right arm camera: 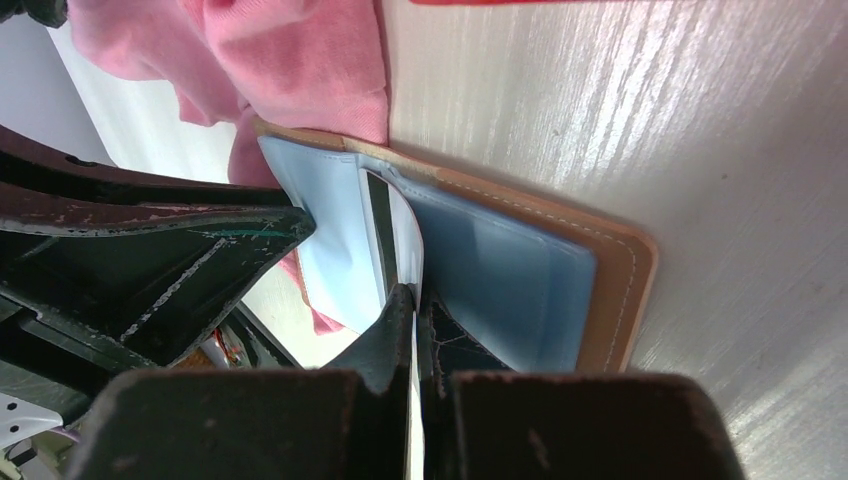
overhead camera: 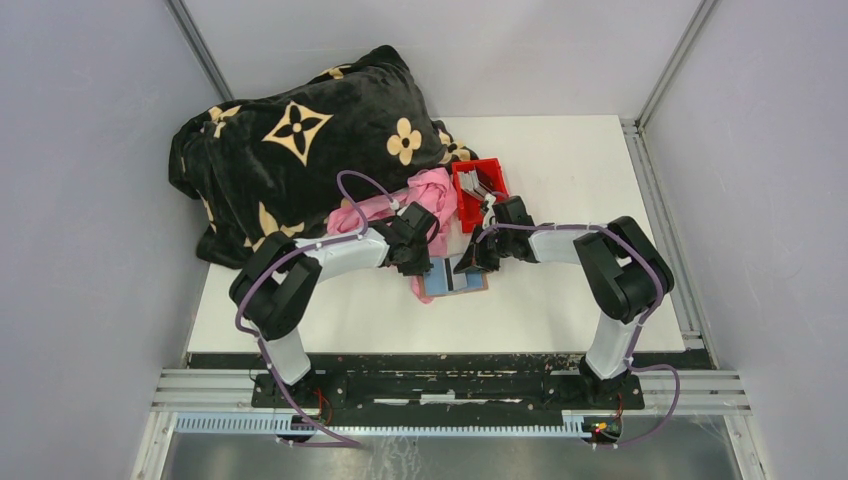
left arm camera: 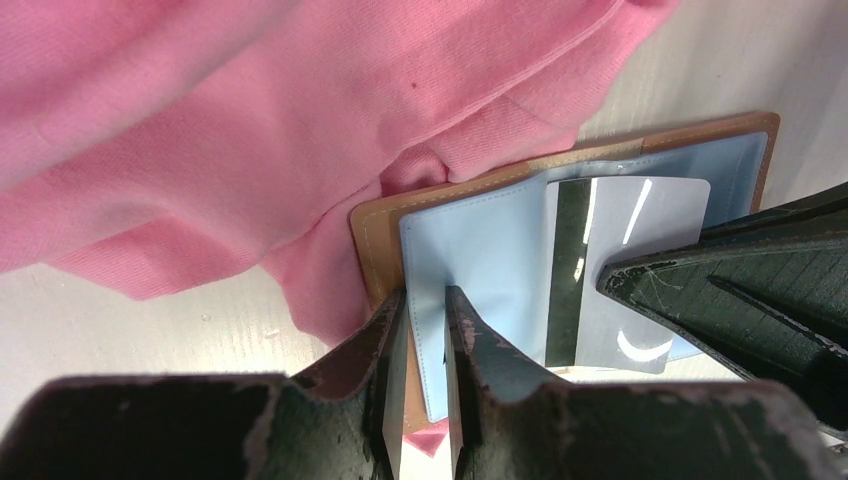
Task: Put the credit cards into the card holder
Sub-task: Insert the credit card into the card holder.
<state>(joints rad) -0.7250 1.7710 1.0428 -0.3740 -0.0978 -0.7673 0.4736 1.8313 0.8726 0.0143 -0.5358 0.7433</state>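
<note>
Scuffed black fingers (left arm camera: 380, 345) of the left jaws fill the bottom of the left wrist view. There are two of them, closing on the near edge of the card holder (left arm camera: 470, 230), whose light-blue inner leaf fills the gap between them. This one card holder lies open on the white desk (overhead camera: 560, 300), tan leather underneath and blue lining up. The pink cloth (left arm camera: 300, 100) lies under one of its ends.

The right jaws are closed on one credit card (left arm camera: 630, 250) — pale and glossy, with a single dark stripe — pinched by its edge between two fingers (right arm camera: 395, 330). The card bows, and its far end meets the holder's blue pocket; whether it sits inside a slot I cannot tell.

From above, both arms meet over the holder near the middle of the desk. One red bin (overhead camera: 462, 195) stands just beyond the right wrist, with grey cards (overhead camera: 480, 185) in it — too small to count. One black blanket (overhead camera: 290, 150) with tan flower motifs is heaped at the far left, against the pink cloth.
</note>
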